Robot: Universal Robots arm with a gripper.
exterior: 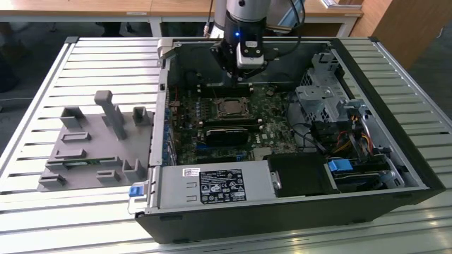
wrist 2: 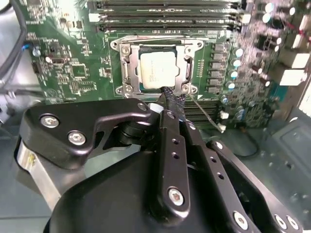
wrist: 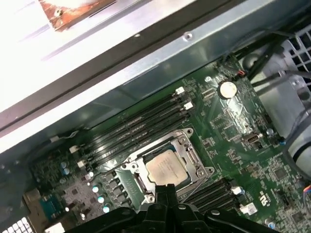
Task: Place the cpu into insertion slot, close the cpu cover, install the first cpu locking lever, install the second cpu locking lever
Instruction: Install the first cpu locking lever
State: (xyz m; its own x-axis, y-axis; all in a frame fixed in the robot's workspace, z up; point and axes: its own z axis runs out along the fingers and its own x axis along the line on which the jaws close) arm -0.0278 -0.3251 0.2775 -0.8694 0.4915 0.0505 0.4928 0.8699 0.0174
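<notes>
"Where's the chip?"

"Look at the middle of the exterior view: the chip (exterior: 229,107) sits in the socket (wrist 2: 116,44), with the cover (wrist 2: 128,68) lying flat around it."

"And your gripper?"

"The gripper (wrist 2: 170,99) is pinched shut, with its tips in the air above the socket."

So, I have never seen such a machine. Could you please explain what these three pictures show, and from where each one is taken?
A robot arm reaches into an open computer case lying on a slatted table; the exterior view shows this from outside. Both wrist views come from cameras on the arm, looking at the green motherboard. The cpu sits in the insertion slot, with the cpu cover framing it. The gripper, shut, is in the air above the slot. A grey holder lies beside the case.
</notes>
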